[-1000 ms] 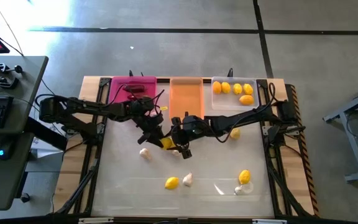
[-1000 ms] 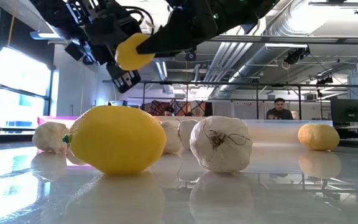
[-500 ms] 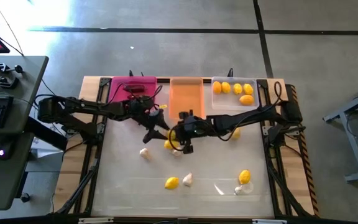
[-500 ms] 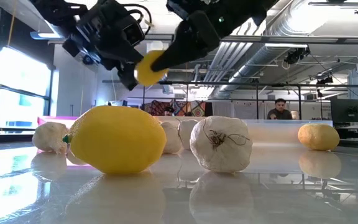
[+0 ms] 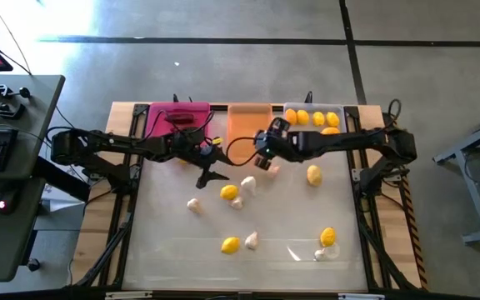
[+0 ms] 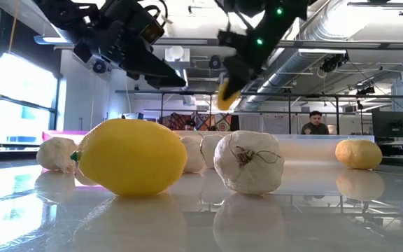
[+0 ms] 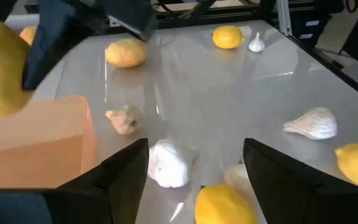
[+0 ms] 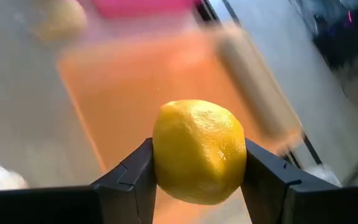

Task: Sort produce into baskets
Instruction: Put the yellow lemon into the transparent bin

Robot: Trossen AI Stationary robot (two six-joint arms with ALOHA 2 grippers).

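Note:
My right gripper is shut on a yellow lemon, which hangs above the near end of the orange basket; the low view shows the lemon high over the table. My left gripper stands open and empty, a little left of it, above a lemon and a garlic bulb lying on the table. The pink basket and the clear basket, which holds several lemons, flank the orange one at the far edge. My right gripper pinches the lemon between its two fingers, one on each of its opposite sides. The fingers slant down at it from the table's right. The lemon is lifted clear, over the orange basket's near end.
Loose on the table lie garlic bulbs, lemons and a clear plastic scrap near the front right. A person sits in the room behind.
Both grippers were at one raised lemon. My left gripper has let go of it, opened and rolled, staying about where it was. My right gripper has carried the lemon toward the far edge and right, to the orange basket's near end, and has turned.

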